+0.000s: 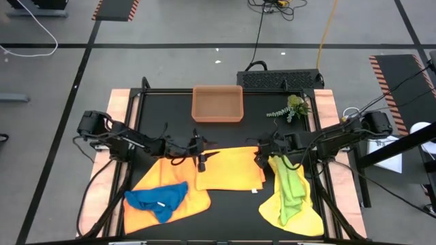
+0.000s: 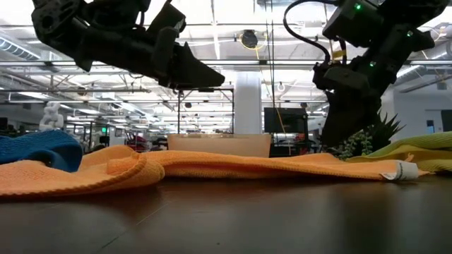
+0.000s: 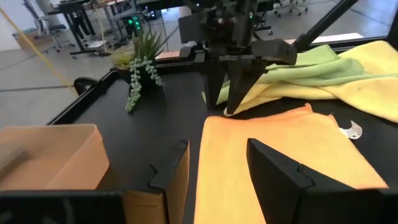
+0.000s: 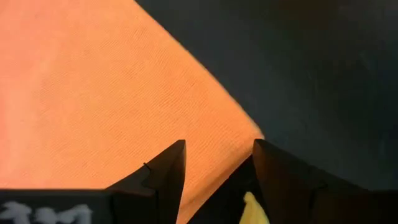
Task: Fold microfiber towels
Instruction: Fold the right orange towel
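Nearest your low camera, the black worktop (image 2: 233, 219) carries a flat orange towel (image 1: 228, 167) at centre, an orange towel (image 1: 146, 180) under a blue towel (image 1: 158, 199) to its left, and a lime green towel (image 1: 291, 185) over a yellow towel (image 1: 300, 218) to its right. The left claw (image 1: 201, 158) and right claw (image 1: 262, 158) stand parted at the centre towel's far corners. Tray (image 1: 218, 103) and plant sprig (image 1: 289, 109) sit behind. Beyond lies an open hall of benches.

Towels (image 1: 228, 169) crowd near half of table; bare strip between them and tray (image 1: 217, 103); sprig (image 1: 289, 109) beside.
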### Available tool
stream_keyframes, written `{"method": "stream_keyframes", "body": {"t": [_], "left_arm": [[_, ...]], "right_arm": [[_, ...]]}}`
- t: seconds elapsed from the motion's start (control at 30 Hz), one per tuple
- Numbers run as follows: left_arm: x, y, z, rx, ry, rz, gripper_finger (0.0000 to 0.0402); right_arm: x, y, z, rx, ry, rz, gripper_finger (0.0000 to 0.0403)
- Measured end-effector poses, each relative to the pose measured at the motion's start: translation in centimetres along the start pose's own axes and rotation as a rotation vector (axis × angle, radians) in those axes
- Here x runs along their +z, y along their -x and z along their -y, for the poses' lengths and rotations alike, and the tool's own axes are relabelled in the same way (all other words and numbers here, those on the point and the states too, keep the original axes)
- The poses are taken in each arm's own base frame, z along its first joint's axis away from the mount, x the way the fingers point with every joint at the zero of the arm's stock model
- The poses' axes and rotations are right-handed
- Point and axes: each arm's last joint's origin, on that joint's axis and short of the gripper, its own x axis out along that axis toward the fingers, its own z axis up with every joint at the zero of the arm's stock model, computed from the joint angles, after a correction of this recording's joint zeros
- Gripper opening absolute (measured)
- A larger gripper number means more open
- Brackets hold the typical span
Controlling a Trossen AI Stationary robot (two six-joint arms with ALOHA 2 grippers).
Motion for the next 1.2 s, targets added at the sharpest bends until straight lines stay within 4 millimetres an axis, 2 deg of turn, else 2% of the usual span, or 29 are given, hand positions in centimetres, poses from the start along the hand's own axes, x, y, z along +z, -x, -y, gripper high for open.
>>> {"method": "stream_keyframes", "body": {"t": [0.27,0.47,0.77,1.2], "left_arm": [[-0.1,-0.2,-0.1,-0.031,-0.032,-0.025,0.0163],[-0.2,-0.3,-0.8,-0.01,-0.052,-0.034,0.0163],[-0.2,-0.6,-2.3,-0.001,-0.047,-0.023,0.0163],[0.0,-0.7,-2.5,-0.013,-0.03,-0.003,0.0163]], "right_arm": [[-1.5,-1.1,0.6,0.117,-0.065,0.023,0.0179],[-2.0,-1.7,1.5,0.152,-0.094,0.054,0.0164],[-1.0,-1.9,2.5,0.131,-0.071,0.106,0.0161],[-0.6,-2.2,3.7,0.124,-0.084,0.056,0.0162]]}}
